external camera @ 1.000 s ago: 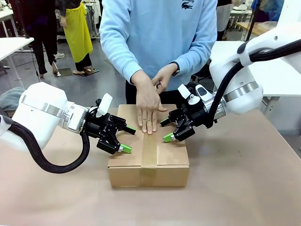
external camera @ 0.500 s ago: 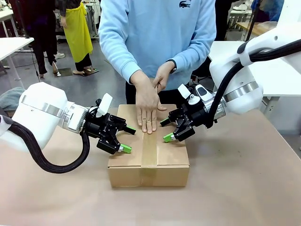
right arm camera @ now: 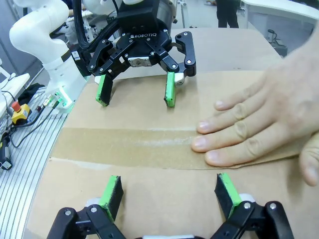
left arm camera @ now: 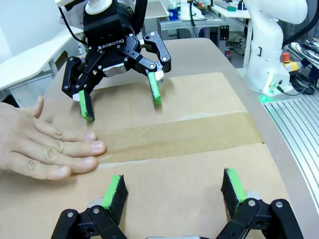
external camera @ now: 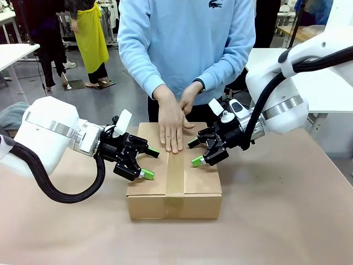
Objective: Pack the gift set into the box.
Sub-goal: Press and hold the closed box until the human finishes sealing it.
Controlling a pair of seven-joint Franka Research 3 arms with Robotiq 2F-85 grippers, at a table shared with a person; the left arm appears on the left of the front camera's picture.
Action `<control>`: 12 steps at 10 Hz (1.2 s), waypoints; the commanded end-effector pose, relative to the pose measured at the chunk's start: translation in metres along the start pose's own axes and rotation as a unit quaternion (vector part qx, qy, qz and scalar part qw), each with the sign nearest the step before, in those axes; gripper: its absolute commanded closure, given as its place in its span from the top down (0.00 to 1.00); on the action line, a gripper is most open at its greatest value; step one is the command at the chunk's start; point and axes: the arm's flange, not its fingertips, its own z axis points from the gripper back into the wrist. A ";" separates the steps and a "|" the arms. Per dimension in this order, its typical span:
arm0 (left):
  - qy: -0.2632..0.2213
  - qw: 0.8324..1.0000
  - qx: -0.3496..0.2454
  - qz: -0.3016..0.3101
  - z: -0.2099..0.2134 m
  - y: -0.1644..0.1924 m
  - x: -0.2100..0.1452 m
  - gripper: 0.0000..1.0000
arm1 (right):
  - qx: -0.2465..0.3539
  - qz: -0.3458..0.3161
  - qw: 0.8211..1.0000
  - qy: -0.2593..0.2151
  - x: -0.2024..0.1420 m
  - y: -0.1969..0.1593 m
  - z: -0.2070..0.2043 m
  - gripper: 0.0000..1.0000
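Front view: shows the box [external camera: 174,204] in the middle of the frame, flat on the table [external camera: 265,210], with top flaps folded down and tape [external camera: 175,179] running along the centre seam and over the near edge. Also shows the left gripper [external camera: 150,163] over the box's left part, tilted down and inward, and the right gripper [external camera: 195,152] over its right part, angled the same way from the other side.

Left wrist view: shows the left gripper's green-padded fingers [left arm camera: 113,194] wide apart above cardboard, gripping nothing. Right wrist view: shows the right gripper's fingers [right arm camera: 110,194] just as wide apart, also gripping nothing. Cannot tell for either gripper whether tips touch the cardboard.

Back in the front view, between the two grippers: shows the person's right hand [external camera: 172,124] laid palm down with fingers extended on the taped seam, at the far half of the box. Shows the left hand [external camera: 189,99] close beside the right wrist, partly hidden, below a light blue sleeve [external camera: 220,72].
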 end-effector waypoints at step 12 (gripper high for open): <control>0.001 1.000 -0.005 -0.002 0.000 -0.001 0.000 1.00 | -0.001 -0.004 1.000 0.002 -0.003 0.001 -0.001 1.00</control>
